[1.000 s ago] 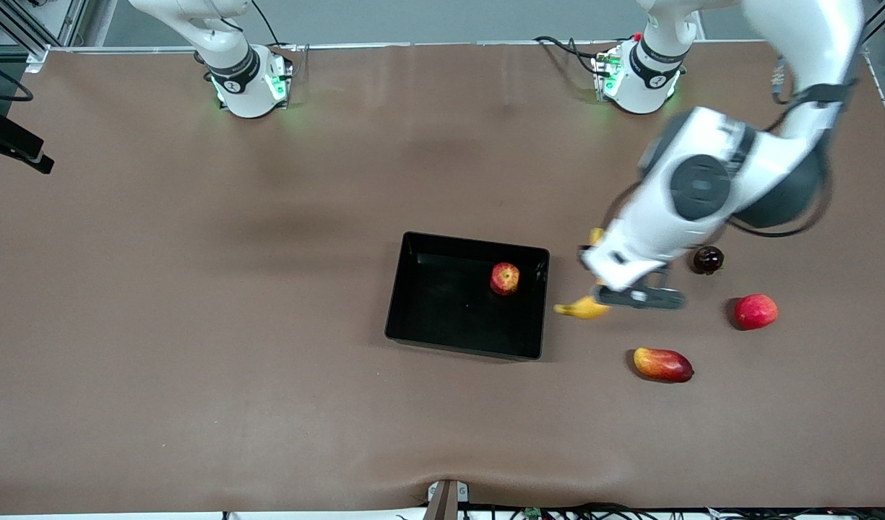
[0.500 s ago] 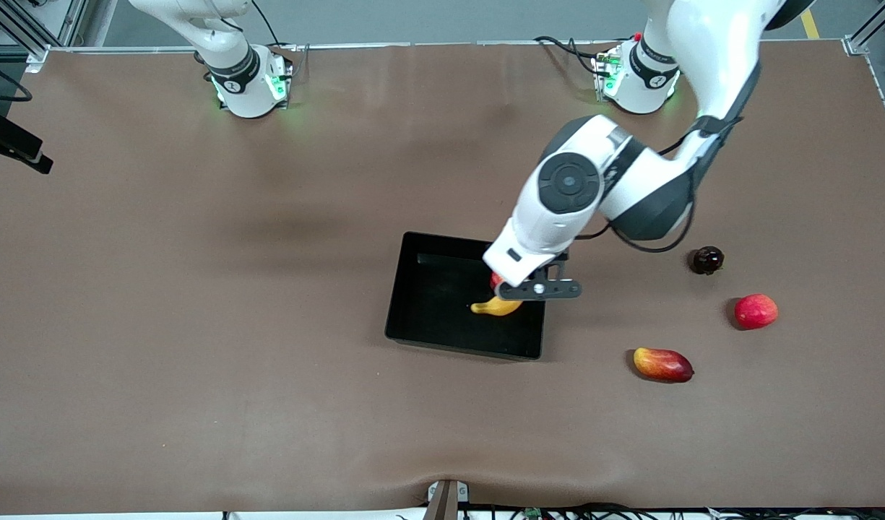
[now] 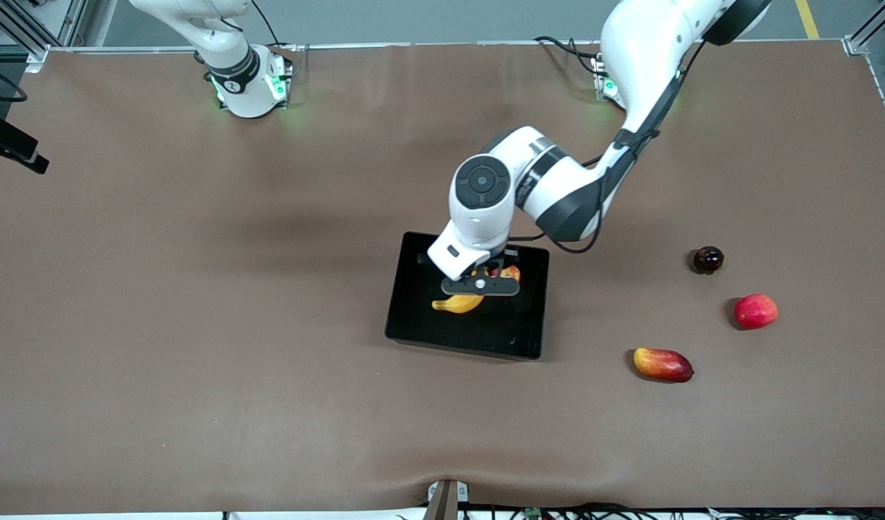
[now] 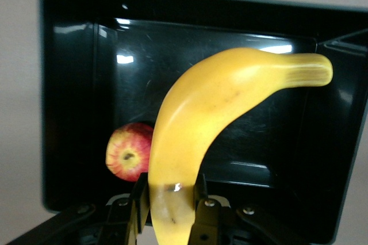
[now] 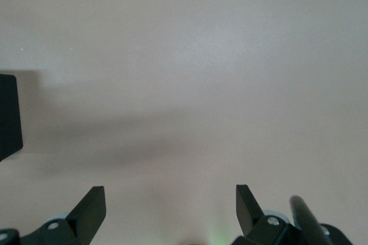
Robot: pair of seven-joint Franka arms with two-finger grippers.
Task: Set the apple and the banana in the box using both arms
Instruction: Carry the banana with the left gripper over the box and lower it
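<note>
The yellow banana [image 3: 456,304] hangs over the inside of the black box [image 3: 420,318], and my left gripper [image 3: 478,287] is shut on it near one end. In the left wrist view the banana [image 4: 218,95] curves away from the left gripper [image 4: 169,190] across the box [image 4: 75,84]. The apple [image 4: 129,159], red with yellowish streaks, lies on the box floor below the banana. In the front view only a sliver of the apple [image 3: 512,273] shows past the gripper. My right gripper [image 5: 169,205] is open over bare brown table, with nothing between its fingers.
Three fruits lie on the table toward the left arm's end: a red-and-yellow mango-like fruit [image 3: 662,364], a plain red fruit [image 3: 756,311] and a small dark fruit [image 3: 708,259]. A corner of the box [image 5: 8,115] shows in the right wrist view.
My left arm has swung from beside the box to over it, carrying the banana toward the right arm's end. The right arm has not moved.
</note>
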